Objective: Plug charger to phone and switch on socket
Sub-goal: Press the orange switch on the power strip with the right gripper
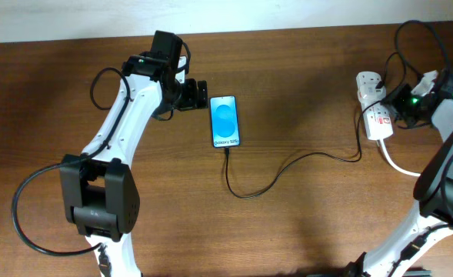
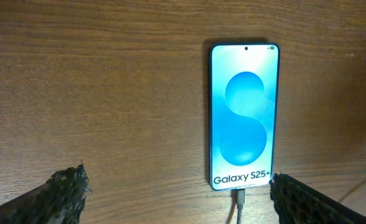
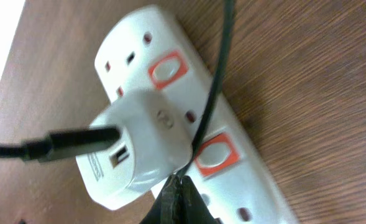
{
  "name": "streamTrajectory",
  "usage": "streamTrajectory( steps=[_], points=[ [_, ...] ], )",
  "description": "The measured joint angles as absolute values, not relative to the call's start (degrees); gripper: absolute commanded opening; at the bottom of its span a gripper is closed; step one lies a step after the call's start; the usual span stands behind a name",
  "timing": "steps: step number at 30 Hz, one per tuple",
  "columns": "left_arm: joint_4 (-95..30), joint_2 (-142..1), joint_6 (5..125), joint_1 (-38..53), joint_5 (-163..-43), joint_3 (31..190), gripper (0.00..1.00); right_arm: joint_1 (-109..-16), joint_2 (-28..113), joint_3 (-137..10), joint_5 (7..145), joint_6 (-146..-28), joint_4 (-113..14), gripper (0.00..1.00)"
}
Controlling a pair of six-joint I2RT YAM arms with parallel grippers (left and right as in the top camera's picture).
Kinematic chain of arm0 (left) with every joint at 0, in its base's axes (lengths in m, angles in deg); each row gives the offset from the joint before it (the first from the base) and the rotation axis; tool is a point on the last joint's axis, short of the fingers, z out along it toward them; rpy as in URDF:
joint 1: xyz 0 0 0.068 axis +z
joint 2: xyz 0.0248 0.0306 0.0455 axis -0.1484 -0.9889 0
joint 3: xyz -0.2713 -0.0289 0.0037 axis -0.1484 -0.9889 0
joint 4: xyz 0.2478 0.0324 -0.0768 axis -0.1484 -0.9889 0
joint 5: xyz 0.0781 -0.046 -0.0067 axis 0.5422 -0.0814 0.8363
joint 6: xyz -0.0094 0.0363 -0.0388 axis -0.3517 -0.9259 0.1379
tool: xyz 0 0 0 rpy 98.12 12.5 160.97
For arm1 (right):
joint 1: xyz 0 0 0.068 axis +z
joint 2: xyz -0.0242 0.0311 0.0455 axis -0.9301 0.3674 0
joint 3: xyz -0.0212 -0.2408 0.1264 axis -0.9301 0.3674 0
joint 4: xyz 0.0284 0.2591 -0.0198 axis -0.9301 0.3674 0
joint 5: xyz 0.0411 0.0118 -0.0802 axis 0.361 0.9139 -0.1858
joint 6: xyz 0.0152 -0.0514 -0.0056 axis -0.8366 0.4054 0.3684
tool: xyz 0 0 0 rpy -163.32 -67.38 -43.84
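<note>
Brown wooden table (image 1: 303,231). Phone (image 1: 225,121) mid-table, charger (image 1: 228,169) already seated in lower edge. Left gripper (image 2: 179,199) beside phone, jaws apart, empty. Right gripper (image 3: 178,193) at socket (image 3: 130,34), jaws closed beside red switch (image 3: 215,154). Switching apparently left.

Bottom edge leaves just the tips of the right gripper (image 3: 178,190), and chops off the white red-switched power strip (image 3: 133,37) too.
</note>
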State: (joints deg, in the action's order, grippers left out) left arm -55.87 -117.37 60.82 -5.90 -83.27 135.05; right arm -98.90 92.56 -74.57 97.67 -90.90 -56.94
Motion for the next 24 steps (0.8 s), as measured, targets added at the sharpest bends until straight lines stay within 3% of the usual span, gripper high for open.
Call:
streamTrajectory(
  steps=[24],
  points=[
    [-55.9, -117.4, 60.8, -5.9, -83.3, 135.1, 0.99, -96.5, 95.1, -76.9, 88.8, -90.6, -58.2, 0.04]
  ],
)
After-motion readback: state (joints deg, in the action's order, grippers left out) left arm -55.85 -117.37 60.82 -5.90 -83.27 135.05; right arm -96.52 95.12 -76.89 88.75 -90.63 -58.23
